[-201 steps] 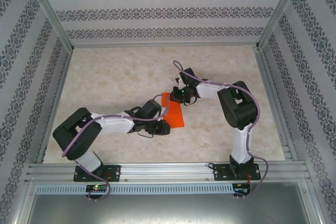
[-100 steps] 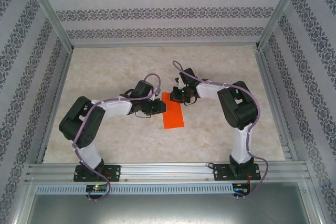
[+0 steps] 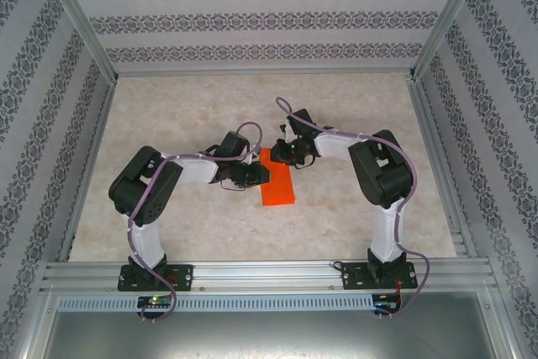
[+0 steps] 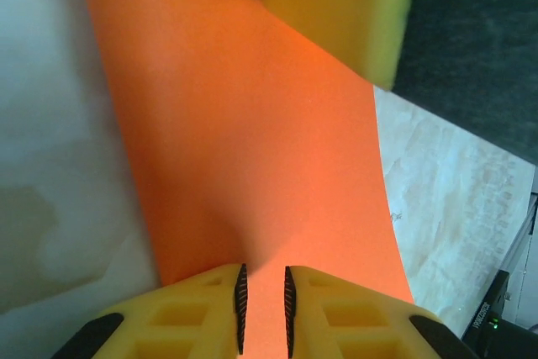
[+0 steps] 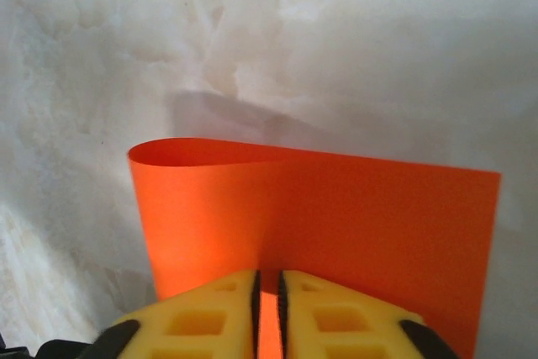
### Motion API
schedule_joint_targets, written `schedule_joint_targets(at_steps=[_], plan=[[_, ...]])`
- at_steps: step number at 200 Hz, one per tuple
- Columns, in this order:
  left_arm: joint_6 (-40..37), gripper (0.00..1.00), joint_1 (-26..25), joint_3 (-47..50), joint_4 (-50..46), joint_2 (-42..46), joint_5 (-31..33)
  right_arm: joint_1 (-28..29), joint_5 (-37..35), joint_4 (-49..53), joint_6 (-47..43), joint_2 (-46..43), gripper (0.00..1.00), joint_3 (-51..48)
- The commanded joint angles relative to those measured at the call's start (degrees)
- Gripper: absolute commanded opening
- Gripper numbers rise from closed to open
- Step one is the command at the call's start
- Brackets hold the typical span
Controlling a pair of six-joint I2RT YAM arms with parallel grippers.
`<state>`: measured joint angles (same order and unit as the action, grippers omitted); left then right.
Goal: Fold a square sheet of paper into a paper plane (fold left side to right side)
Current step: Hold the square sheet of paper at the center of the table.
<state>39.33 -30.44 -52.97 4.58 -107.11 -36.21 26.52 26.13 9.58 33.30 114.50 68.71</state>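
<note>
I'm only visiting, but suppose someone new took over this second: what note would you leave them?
The paper lies on the table between the arms.
The left fingers sit at its left edge, the right fingers at its far end. Both pairs are almost together with orange in the slit; pinching or just pressing, I cannot tell.
Done: folded in half into a narrow rectangle, the fold rounded at one end.
Left: press the crease, then the nose and wings.

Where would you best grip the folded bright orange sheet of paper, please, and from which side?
Probably the near half of its right long edge, low from the right: the bright orange sheet of paper lies flat on the marbled table, and that stretch is free.
</note>
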Motion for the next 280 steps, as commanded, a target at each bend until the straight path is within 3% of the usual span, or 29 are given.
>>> schedule_joint_targets(at_steps=[1,24,44,66,106,150,247,280], plan=[[0.90,0.23,-1.33,0.77,1.11,-3.32,2.38,0.11,-3.77,-0.64,-1.98,-6.32,0.27,-2.00],[1.79,0.23,-1.68,1.47,0.84,-3.62,3.53,0.27,-8.32,3.20,-4.39,-13.94,0.45,-4.17],[2.24,0.22,-1.95,1.83,1.12,-3.63,4.12,0.84,-9.26,6.95,-5.65,-19.62,0.47,-8.05],[2.24,0.22,-2.26,1.73,0.88,-3.43,4.35,3.27,-8.28,8.17,-3.90,-24.18,0.29,-14.19],[1.72,0.22,-2.43,1.05,-0.26,-3.00,4.65,10.34,-4.25,2.44,2.99,-22.13,0.16,-20.38],[0.99,0.22,-2.52,-0.13,-1.19,-2.49,4.56,11.31,-8.18,0.89,5.93,-16.44,0.14,-21.87],[-2.70,0.28,-2.57,-8.38,-8.16,1.28,5.18,12.06,-9.14,6.23,3.79,-17.58,0.14,-23.49],[-3.69,0.26,-2.30,-10.22,-9.84,-1.05,6.06,12.06,-10.12,6.80,3.36,-17.60,0.14,-23.15]])
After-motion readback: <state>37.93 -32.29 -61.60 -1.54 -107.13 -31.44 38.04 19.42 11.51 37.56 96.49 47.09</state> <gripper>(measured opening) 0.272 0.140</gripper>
